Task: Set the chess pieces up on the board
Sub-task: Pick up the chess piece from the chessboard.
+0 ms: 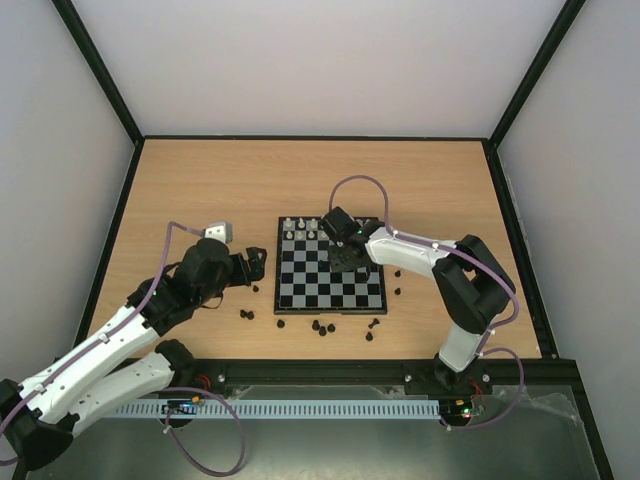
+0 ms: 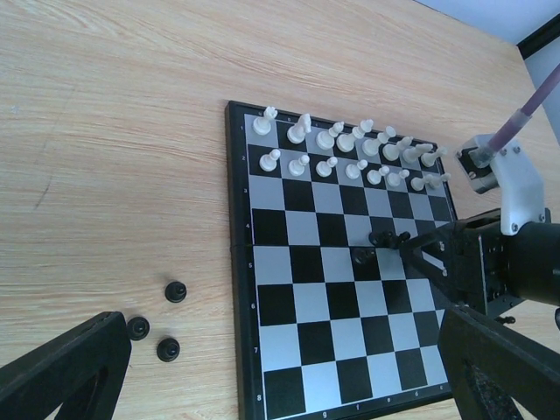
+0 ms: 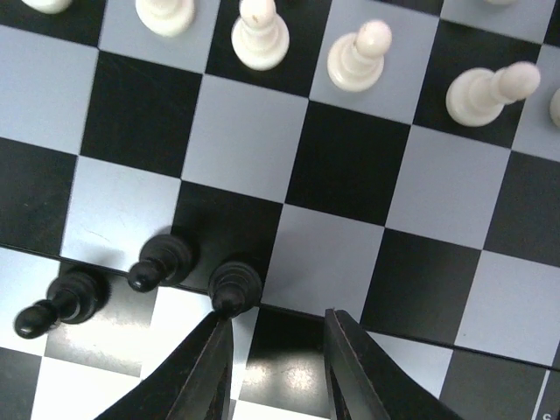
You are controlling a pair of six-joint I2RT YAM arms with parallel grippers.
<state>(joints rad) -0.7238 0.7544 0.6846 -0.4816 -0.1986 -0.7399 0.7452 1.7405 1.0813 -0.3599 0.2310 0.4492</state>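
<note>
The board point(image 1: 300, 291) lies mid-table, and its far two rows are filled with white chess pieces point(image 1: 303, 227) point(image 2: 346, 149) point(image 3: 260, 35). Three black pieces point(image 3: 162, 260) stand close together near the board's middle point(image 2: 385, 238). My right gripper point(image 1: 345, 262) point(image 3: 278, 328) hangs low over them, open, with nothing between its fingers. Its left finger point(image 3: 214, 350) is right next to one black pawn point(image 3: 234, 286). My left gripper point(image 1: 255, 264) point(image 2: 280, 367) is wide open and empty, above the table left of the board.
Loose black pieces lie on the wooden table: three left of the board point(image 2: 175, 291) point(image 1: 246, 314), several along its near edge point(image 1: 322, 326) and a few to its right point(image 1: 397, 272). Black frame rails point(image 1: 120, 200) border the table.
</note>
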